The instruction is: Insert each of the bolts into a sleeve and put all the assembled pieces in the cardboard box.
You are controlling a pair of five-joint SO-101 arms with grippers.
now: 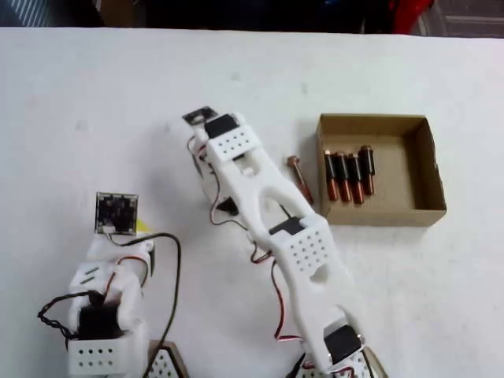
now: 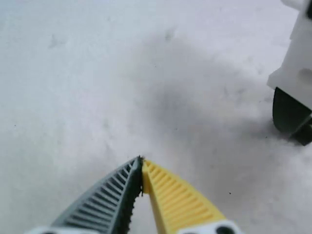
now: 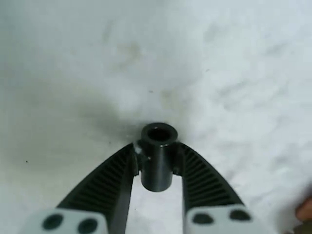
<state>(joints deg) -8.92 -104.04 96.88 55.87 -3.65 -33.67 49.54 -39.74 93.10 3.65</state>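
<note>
Right gripper [image 3: 157, 146]: black fingers narrowed onto a black sleeve [image 3: 157, 165], one toothed pad on each side of it; sleeve's long axis runs in line with the fingers, open bore end at the fingertip side and facing the wrist camera; can't tell if its other end touches the table [image 1: 118, 94].

Left gripper [image 2: 142, 165]: grey and yellow fingers pressed together tip to tip, nothing between them; it hangs over bare white tabletop, with part of the right arm [image 1: 303, 252] at the edge of its wrist view.

High view: right arm lies diagonally across the middle of the table, its wrist well out from the base; left arm [image 1: 106, 315] is folded back near its own base, well apart from the parts.

Loose bolt [image 1: 299, 179]: copper-coloured, flat on the table between the right arm's wrist and the cardboard box [image 1: 429, 169], just beside the box's wall; long axis roughly parallel to that wall, head end pointing away from the arm bases.

Inside the box: four assembled pieces [image 1: 349, 175] side by side, axes near-parallel to each other and to the loose bolt; black sleeve ends on the far side, copper ends toward the arms.
</note>
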